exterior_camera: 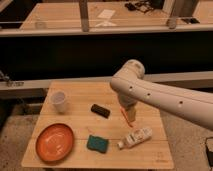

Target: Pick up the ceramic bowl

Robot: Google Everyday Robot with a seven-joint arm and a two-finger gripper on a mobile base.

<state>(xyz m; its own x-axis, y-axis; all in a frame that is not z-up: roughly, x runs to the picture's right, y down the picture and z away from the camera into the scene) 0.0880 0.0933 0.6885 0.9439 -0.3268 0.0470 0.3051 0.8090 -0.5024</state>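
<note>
I see my pincer (131, 118) spread wide and holding nothing, hanging over the bench's (150, 155) middle, toward its right edge. The bowl (55, 142) sits at the front left corner.

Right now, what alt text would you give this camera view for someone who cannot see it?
A white robot arm reaches in from the right, its open gripper hanging over the middle of a wooden table, apart from the orange ceramic bowl at the front left. A white cup, black block, green sponge and white bottle also sit there.
</note>
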